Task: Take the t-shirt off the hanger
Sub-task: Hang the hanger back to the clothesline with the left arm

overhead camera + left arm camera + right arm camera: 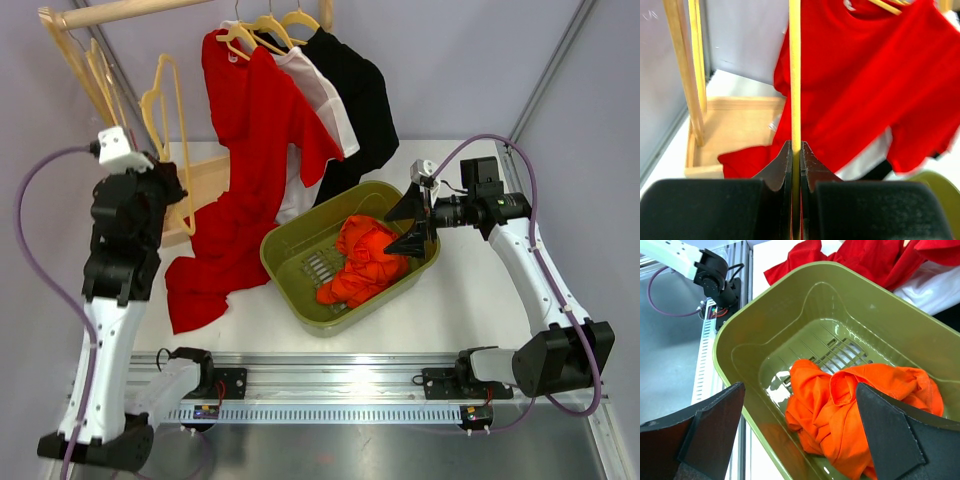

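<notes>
My left gripper is shut on the thin bar of a bare yellow hanger, held upright beside the wooden rack. An orange t-shirt lies crumpled in the olive-green basket. Just above that basket's right side, my right gripper is open, with nothing between its fingers. A red t-shirt hangs on another yellow hanger from the rail, its hem trailing onto the table.
A white shirt and a black shirt hang behind the red one. The wooden rack's rail carries more bare hangers at the left. Its base sits on the table's back left.
</notes>
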Robot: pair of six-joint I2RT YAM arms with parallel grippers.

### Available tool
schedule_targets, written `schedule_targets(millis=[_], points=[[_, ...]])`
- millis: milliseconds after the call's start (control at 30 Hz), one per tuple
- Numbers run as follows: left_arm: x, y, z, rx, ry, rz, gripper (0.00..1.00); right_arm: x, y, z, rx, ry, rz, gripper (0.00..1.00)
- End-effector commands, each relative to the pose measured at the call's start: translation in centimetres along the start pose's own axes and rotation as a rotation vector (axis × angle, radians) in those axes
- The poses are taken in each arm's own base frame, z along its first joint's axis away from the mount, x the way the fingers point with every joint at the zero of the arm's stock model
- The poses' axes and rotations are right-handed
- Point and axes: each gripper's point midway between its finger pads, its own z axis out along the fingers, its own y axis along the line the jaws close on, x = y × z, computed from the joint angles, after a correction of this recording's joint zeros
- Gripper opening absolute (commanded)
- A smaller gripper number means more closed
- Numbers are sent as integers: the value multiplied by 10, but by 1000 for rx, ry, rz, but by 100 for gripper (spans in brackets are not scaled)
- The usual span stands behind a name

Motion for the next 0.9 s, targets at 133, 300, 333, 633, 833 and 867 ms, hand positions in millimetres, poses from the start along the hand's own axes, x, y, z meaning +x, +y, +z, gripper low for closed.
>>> schedule_targets(millis=[133, 300, 333, 633, 833, 867], points=[[-77, 0, 57, -121, -183, 5, 0, -8, 7, -2, -23, -31, -63, 99], [-85, 13, 92, -163, -175, -14, 0, -7, 6, -6, 0, -22, -76, 99], [-91, 13, 95, -159, -188, -17, 0, -7, 6, -7, 4, -23, -78, 99], [-104, 30, 126, -198, -184, 2, 0, -5, 5, -7, -2, -26, -69, 99], [-108, 42, 149, -216, -167, -12, 0, -4, 3, -8, 3, -27, -61, 99], [-102, 45, 158, -222, -147, -10, 0, -3, 2, -8, 7, -27, -60, 99]])
